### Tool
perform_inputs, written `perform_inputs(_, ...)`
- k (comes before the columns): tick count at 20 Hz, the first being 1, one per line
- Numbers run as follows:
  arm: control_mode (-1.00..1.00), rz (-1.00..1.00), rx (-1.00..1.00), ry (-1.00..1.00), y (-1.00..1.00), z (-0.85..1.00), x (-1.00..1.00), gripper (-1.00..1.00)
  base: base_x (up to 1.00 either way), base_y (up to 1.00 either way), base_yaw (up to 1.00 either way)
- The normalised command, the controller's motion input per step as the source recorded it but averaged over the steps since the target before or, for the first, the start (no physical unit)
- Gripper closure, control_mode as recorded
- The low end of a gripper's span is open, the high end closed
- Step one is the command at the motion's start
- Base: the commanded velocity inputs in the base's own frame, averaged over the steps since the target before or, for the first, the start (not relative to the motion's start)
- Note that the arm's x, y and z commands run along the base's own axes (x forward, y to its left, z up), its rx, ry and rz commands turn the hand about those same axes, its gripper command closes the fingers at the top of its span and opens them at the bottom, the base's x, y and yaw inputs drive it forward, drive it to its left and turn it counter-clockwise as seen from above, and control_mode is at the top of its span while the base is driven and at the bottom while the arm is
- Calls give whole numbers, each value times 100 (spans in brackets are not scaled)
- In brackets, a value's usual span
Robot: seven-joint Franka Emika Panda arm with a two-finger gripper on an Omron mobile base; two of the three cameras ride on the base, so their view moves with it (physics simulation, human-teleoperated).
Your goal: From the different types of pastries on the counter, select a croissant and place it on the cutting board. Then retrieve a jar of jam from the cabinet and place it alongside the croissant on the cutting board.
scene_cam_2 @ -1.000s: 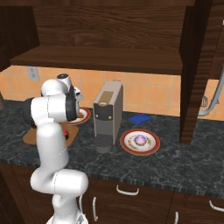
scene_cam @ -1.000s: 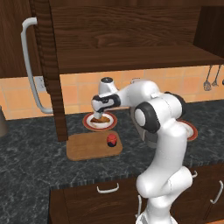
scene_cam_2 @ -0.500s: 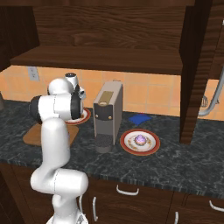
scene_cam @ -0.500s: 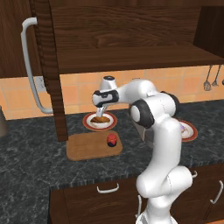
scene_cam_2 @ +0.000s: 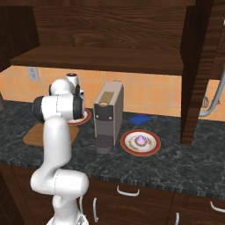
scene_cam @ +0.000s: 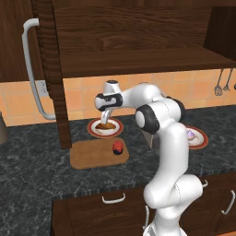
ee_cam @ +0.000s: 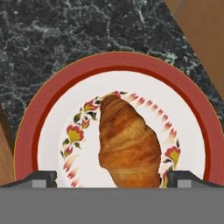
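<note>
1. Croissant [ee_cam: 127,142] lying on a white, red-rimmed plate [ee_cam: 52,105] with a flower pattern, golden-brown with darker ridges, pointed end toward the top of the hand view.
2. Gripper [scene_cam: 105,116] poised right over that pastry, pointing down; fingertips [ee_cam: 43,178] spread wide at either side of it, nothing between them but the pastry below — no contact visible.
3. Same plate seen in the left base view, standing on the counter [scene_cam: 27,170] just behind the cutting board [scene_cam: 90,154], close to the tiled wall.
4. Cutting board flat on the dark stone, with the jar of jam [scene_cam: 118,147] upright near its right edge — dark body, red top.
5. No pastry on the board yet.
6. Cabinet [scene_cam: 50,73] open above, its door swung out with a long curved grey handle [scene_cam: 32,69]; shelf inside bare where visible.
7. Farther right, a cupcake [scene_cam_2: 140,139] with purple topping on a second red-rimmed plate [scene_cam_2: 154,147], just beside a tall coffee machine [scene_cam_2: 107,115].
8. Small blue cloth or sponge [scene_cam_2: 140,119] behind that plate, near the wall.
9. Utensils [scene_cam: 221,85] hanging on the wall at far right.
10. Drawers [scene_cam: 113,209] with small pale handles below the worktop.
</note>
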Motion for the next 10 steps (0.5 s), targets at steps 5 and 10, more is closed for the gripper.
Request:
perform_inputs(5,-100,4,0,0,1,-5,0,-100,0,0,0)
perform_inputs(10,-100,5,0,4,0,-33,17,-100,0,0,0)
